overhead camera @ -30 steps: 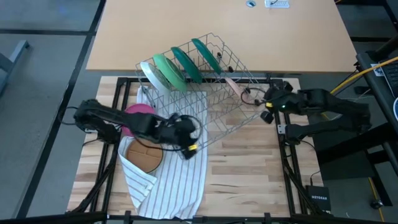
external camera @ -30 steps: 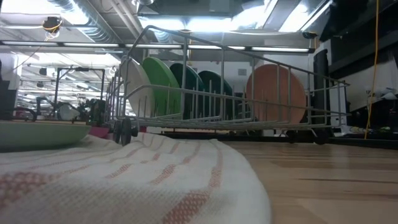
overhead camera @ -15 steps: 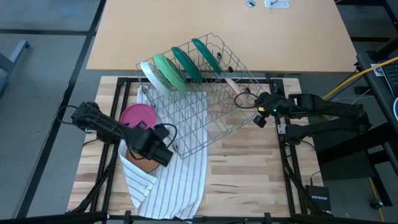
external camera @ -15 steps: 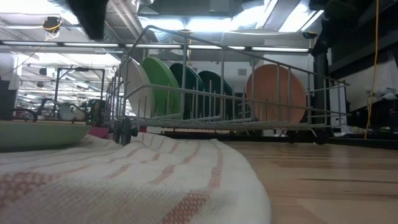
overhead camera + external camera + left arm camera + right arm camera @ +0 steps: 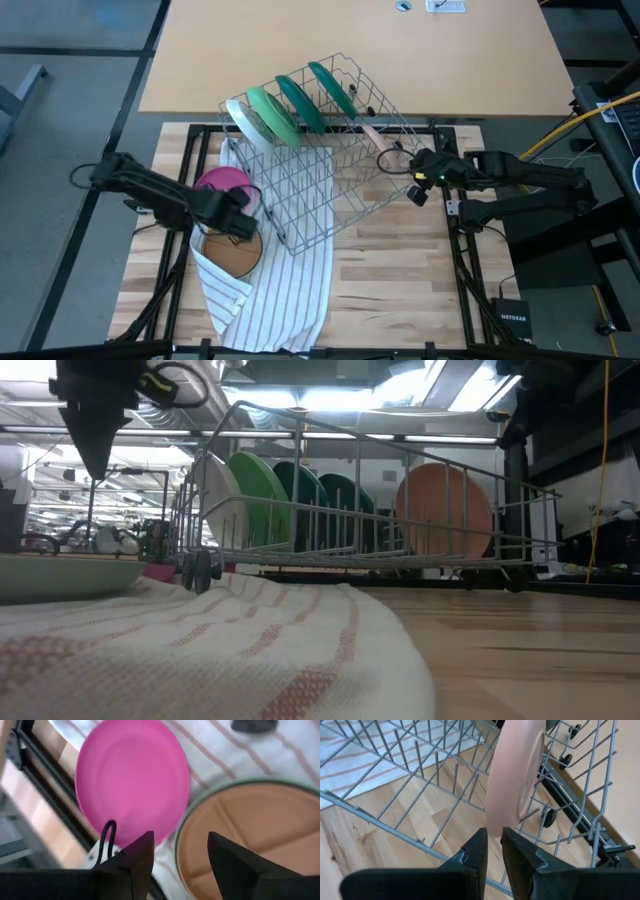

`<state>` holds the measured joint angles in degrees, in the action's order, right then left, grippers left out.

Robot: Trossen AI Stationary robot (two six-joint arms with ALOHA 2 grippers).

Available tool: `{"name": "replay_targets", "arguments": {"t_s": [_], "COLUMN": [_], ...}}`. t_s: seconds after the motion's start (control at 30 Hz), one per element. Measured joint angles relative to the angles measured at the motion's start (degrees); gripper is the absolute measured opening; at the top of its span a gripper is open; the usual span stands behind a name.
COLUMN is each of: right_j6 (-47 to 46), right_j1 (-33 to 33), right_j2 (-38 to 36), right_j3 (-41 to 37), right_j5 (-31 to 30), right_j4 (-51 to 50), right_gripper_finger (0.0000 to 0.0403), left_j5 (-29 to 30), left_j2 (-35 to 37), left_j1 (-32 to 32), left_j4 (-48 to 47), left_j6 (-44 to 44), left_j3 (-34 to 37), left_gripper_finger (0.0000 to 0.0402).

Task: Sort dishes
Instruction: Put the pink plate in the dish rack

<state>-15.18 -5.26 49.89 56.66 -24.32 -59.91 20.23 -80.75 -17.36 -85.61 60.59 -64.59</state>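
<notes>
A magenta plate [image 5: 132, 780] and a brown divided plate with a green rim [image 5: 240, 835] lie flat on the striped cloth [image 5: 280, 290], side by side. My left gripper [image 5: 180, 855] hangs open above the gap between them, pointing steeply down [image 5: 238, 215]. In the wire rack [image 5: 330, 190], light green [image 5: 262, 500] and dark green plates [image 5: 310, 505] stand on edge. A peach-pink plate [image 5: 517, 775] stands upright at the rack's right end, with my right gripper [image 5: 493, 837] near its rim. My right gripper does not hold the peach-pink plate's rim [image 5: 494, 831] between the two fingers. The fingers come slanting down from the table's right side. The plate stands upright on edge between the rack's wires.
The rack sits tilted across the table's middle, its near corner over the cloth. Bare wood [image 5: 400, 280] lies right of the cloth. A tan tabletop [image 5: 350, 50] lies beyond the rack.
My left gripper has swung from the rack's near corner toward the table's left edge, sinking and tipping steeply down, and now hangs over the magenta and brown plates. My right gripper has sunk a little by the peach-pink plate, which has stayed in place.
</notes>
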Motion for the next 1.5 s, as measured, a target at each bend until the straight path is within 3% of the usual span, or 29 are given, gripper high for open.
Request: {"name": "replay_targets", "arguments": {"t_s": [0.23,0.4,0.77,1.07,1.5], "right_j6": [-1.41,-1.51,-1.49,-1.49,-1.46], "right_j1": [-0.01,0.0,-0.01,-0.01,-0.01], "right_j2": [0.0,0.0,0.02,0.02,0.02], "right_j3": [0.0,0.0,0.0,0.0,0.0], "right_j5": [0.7,0.77,0.59,0.57,0.57], "right_j4": [0.05,0.84,6.34,6.35,6.42], "right_gripper_finger": [0.0062,0.0062,0.0062,0.0062,0.0062], "left_j5": [0.58,1.82,5.14,5.23,5.11], "left_j2": [16.94,21.47,20.59,20.19,14.12], "left_j1": [3.24,4.55,8.82,12.34,13.41], "left_j4": [14.84,27.06,41.21,46.45,54.34], "left_j6": [-1.15,-0.59,-2.15,-5.39,-8.34], "left_j3": [15.23,23.99,35.07,37.63,39.48], "left_gripper_finger": [0.0172,0.0172,0.0172,0.0172,0.0172]}}
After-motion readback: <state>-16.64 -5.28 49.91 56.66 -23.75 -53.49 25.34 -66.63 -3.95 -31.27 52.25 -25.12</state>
